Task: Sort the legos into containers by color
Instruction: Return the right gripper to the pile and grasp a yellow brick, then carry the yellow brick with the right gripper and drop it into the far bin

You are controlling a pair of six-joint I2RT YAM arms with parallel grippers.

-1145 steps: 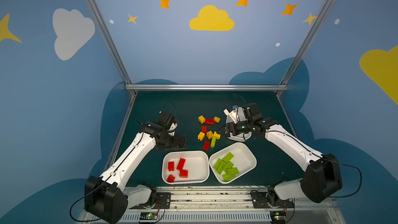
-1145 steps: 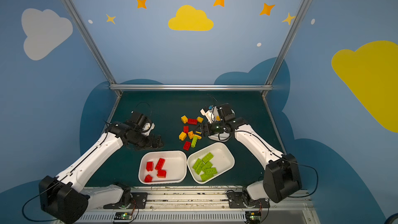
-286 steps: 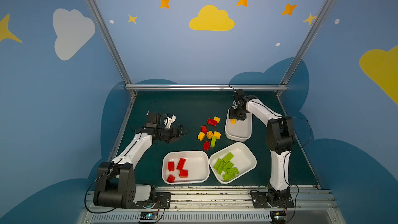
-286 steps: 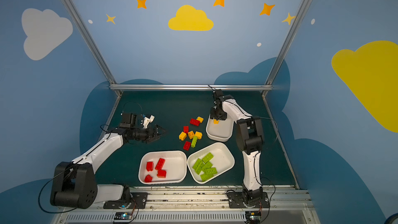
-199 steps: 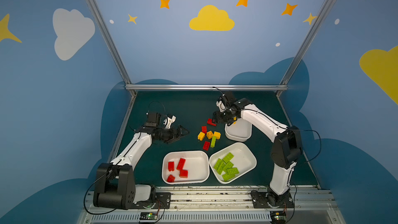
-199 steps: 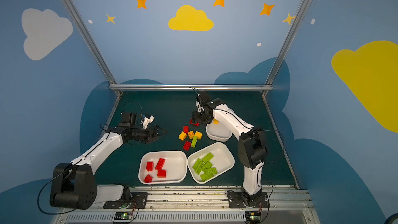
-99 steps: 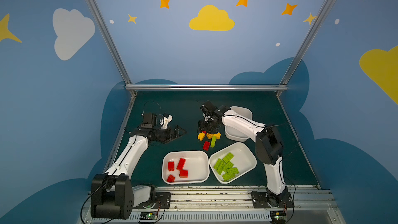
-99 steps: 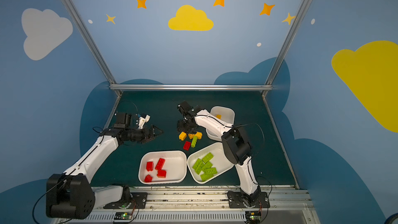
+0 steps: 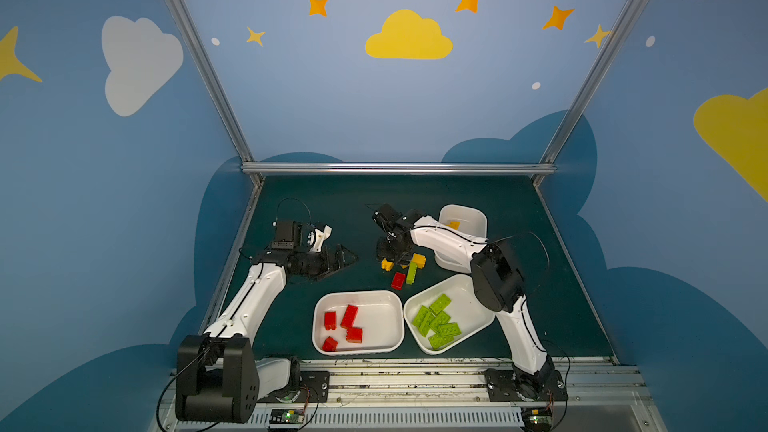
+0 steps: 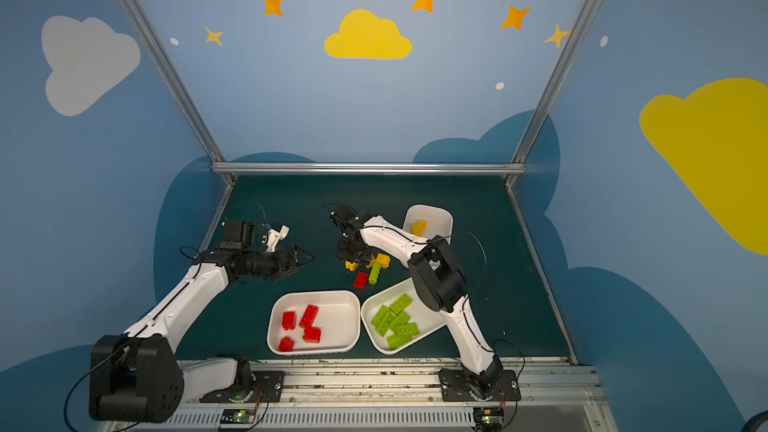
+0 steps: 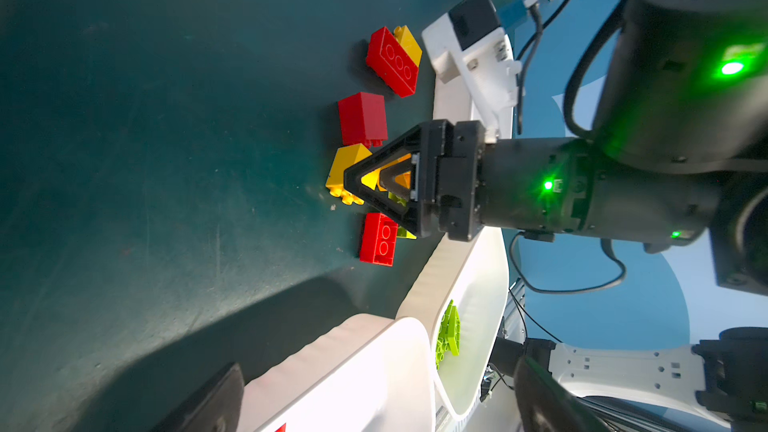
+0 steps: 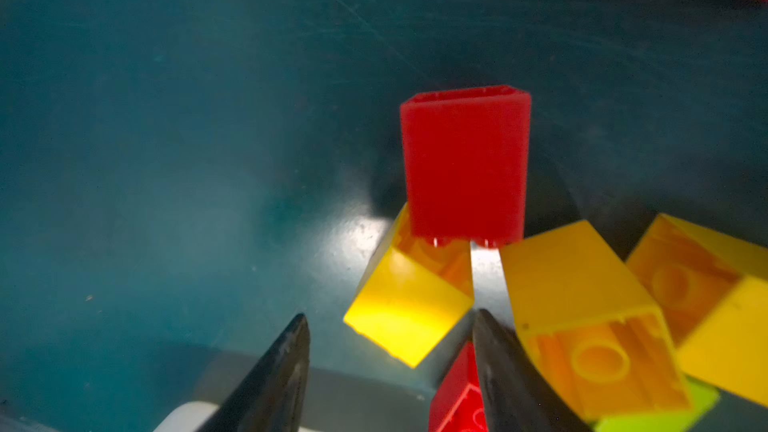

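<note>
1. My left tool hovers above the dark green bench, to the left of the loose pile. Its jaws are spread wide with nothing between them.
2. My right tool points down into the loose pile at mid-bench. In the right wrist view its fingertips stand apart on either side of a yellow brick. There is bench showing between one tip and the brick, so I read the tool as open and not yet gripping.
3. Just beyond that brick a red brick lies on its side, touching it. A second yellow brick lies close beside it, hollow underside showing.
4. In a top view the rest of the pile sits on the side nearer me: a long green brick with a small red piece just beside it. The left wrist view also shows a long red brick at the far end of the pile.
5. The red tray sits at the bench's near edge and holds only red legos.
6. The green tray lies just to its right, turned at an angle, and holds only green legos.
7. The far tray stands behind the right arm. I can see yellow legos in it, though I cannot tell how many.
</note>
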